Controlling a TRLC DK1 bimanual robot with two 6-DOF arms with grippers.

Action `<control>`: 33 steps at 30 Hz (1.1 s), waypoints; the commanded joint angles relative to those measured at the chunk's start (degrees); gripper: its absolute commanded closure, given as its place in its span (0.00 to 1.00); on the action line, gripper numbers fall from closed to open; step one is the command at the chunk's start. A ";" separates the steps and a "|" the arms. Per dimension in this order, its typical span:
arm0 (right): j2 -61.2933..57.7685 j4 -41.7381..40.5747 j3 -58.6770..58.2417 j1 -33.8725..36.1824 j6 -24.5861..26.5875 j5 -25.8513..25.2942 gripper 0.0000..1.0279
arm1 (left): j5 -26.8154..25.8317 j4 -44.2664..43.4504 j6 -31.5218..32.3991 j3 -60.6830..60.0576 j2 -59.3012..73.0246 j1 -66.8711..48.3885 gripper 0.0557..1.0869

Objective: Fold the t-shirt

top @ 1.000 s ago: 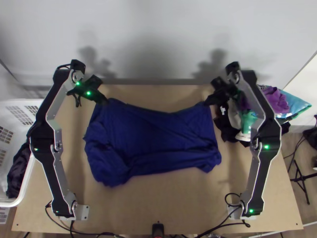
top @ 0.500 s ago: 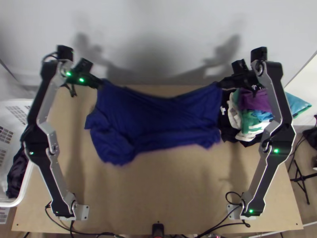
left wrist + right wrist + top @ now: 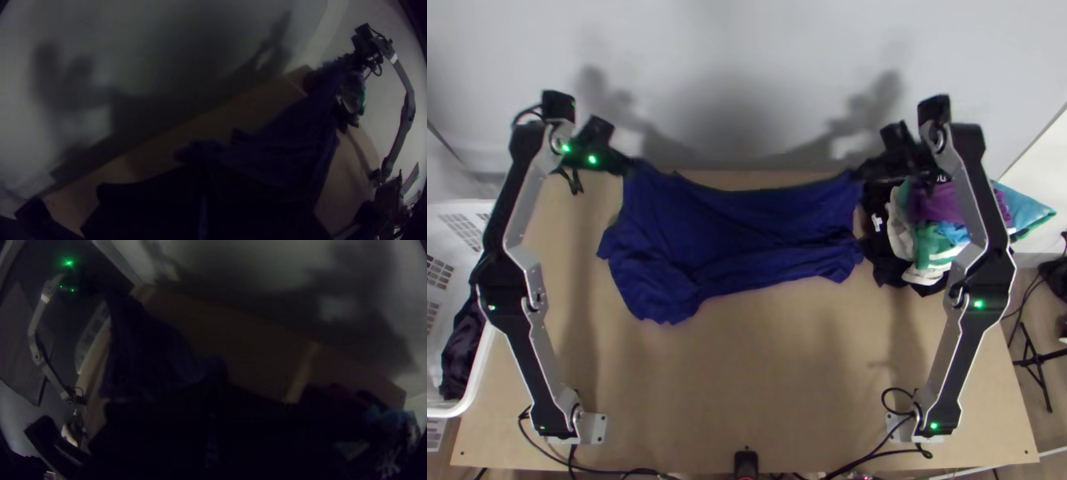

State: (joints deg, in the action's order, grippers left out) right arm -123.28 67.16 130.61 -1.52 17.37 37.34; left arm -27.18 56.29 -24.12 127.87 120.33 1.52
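L gripper [image 3: 637, 166] & R gripper [image 3: 857, 174] hold tee [image 3: 735, 232] @ far corners.

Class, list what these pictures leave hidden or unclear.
- Top view: underside of the blue t-shirt, hidden by its upper layer.
- Top view: part of the clothes pile, behind the right arm.
- Top view: part of the basket, cut off by the left edge.
- Left wrist view: t-shirt creases, lost in darkness.
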 commanded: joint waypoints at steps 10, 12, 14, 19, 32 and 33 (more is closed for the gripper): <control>27.04 -32.53 3.08 -0.41 -13.23 -12.38 0.97 | 4.68 -24.74 17.00 4.40 -24.44 3.40 0.96; 31.70 -36.57 2.90 -0.24 -13.32 -16.25 0.97 | 6.26 -28.78 19.20 4.31 -30.33 4.72 0.96; 35.83 -40.17 0.88 0.02 -13.41 -18.45 0.97 | 8.90 -30.19 19.20 3.17 -34.90 5.69 0.96; 46.03 -39.73 -14.77 -1.65 -12.80 -18.45 0.97 | 8.90 -31.86 18.93 -12.91 -47.38 5.51 0.96; 67.83 -39.91 -60.47 -8.06 -7.43 -18.27 0.97 | 8.28 -32.39 9.97 -60.55 -76.12 -3.10 0.96; 69.14 -39.21 -62.40 -8.15 -6.99 -18.09 0.97 | 8.28 -31.86 9.79 -62.40 -78.15 -3.10 0.96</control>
State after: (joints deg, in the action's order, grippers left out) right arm -63.96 27.00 85.62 -7.77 8.64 19.05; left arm -18.81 22.61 -12.14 81.67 54.96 0.27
